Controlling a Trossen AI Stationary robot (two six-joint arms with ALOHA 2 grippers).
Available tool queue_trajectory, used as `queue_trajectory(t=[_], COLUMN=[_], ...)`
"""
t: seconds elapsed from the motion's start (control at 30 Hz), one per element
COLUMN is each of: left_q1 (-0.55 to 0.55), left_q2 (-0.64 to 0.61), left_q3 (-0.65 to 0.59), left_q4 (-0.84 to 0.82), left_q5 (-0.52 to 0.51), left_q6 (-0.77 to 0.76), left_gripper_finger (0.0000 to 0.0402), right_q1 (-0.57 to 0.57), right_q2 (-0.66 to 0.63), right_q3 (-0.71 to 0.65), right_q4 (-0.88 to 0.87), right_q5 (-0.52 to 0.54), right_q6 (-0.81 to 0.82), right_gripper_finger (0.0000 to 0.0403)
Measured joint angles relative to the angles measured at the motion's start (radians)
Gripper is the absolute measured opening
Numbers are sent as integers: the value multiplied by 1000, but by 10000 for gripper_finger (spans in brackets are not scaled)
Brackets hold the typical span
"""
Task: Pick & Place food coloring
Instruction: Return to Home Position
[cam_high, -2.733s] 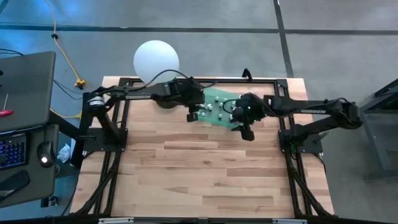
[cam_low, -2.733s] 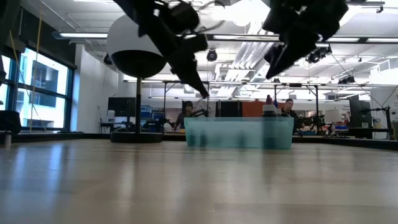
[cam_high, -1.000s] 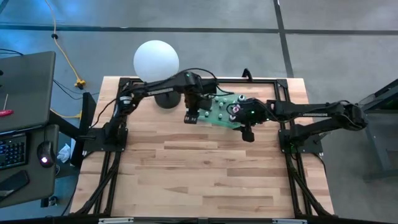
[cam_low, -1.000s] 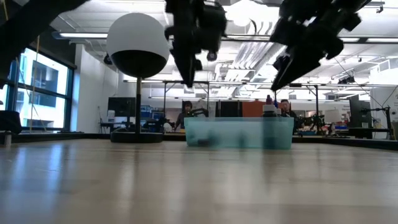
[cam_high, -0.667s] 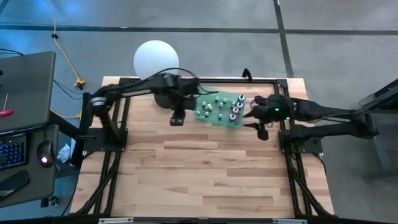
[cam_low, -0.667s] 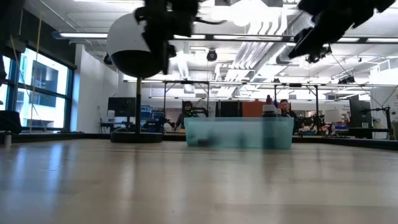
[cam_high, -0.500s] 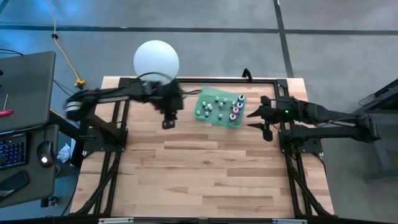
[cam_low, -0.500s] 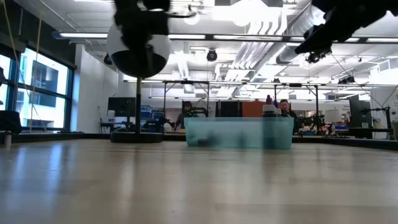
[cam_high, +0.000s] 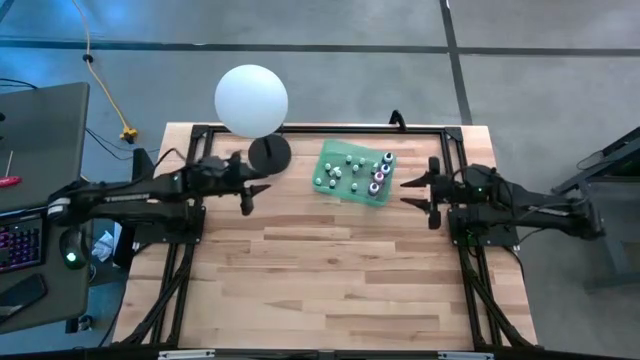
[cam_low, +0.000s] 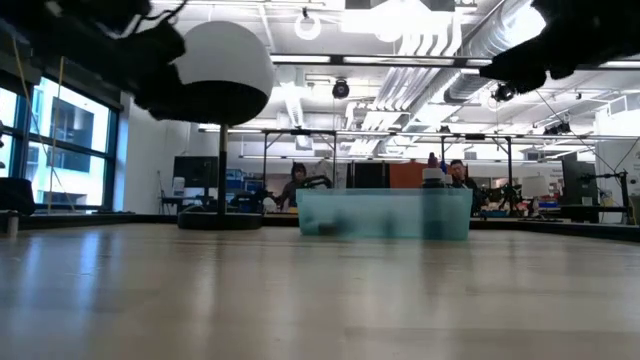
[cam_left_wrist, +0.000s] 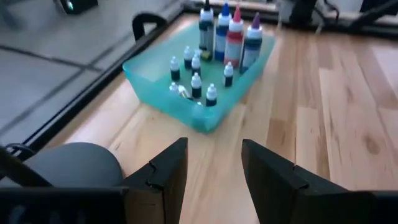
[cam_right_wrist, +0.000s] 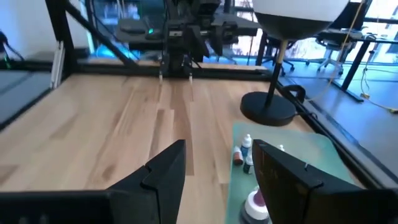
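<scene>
Several tiny food coloring bottles (cam_left_wrist: 196, 81) with whitish caps stand upright in a teal tray (cam_high: 330, 165), together with a few taller bottles (cam_left_wrist: 227, 34). The tray rests flat on the far middle of the table and also shows in the low view (cam_low: 385, 225) and the right wrist view (cam_right_wrist: 286, 155). My left gripper (cam_high: 248, 196) (cam_left_wrist: 214, 171) is open, left of the tray and apart from it. My right gripper (cam_high: 412, 192) (cam_right_wrist: 221, 174) is open, right of the tray and apart from it.
A white globe lamp (cam_high: 251, 98) stands on a dark round base (cam_high: 268, 153) at the far left, close to my left gripper. Black frame rails (cam_high: 455, 150) run along the table's sides. Bare wood (cam_high: 330, 280) fills the near half. People sit in the room behind.
Both arms have drawn back from above the tray. My left gripper has swung toward the table's left edge past the lamp base, and my right gripper has pulled toward the right edge. The tray has stayed in place.
</scene>
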Motion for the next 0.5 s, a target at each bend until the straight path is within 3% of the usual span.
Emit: queue_trajectory(t=[0.3,0.5], left_q1=[0,0], left_q2=[-302,-543], left_q3=[-161,-300], left_q4=[13,13], left_q5=[-38,-42], left_q6=[-4,-95], left_gripper_finger=[150,150], right_q1=[0,-5], right_q2=[-115,-212], right_q3=[-202,-271], right_q4=[141,156], right_q5=[4,14], right_q6=[41,38], right_gripper_finger=[177,177])
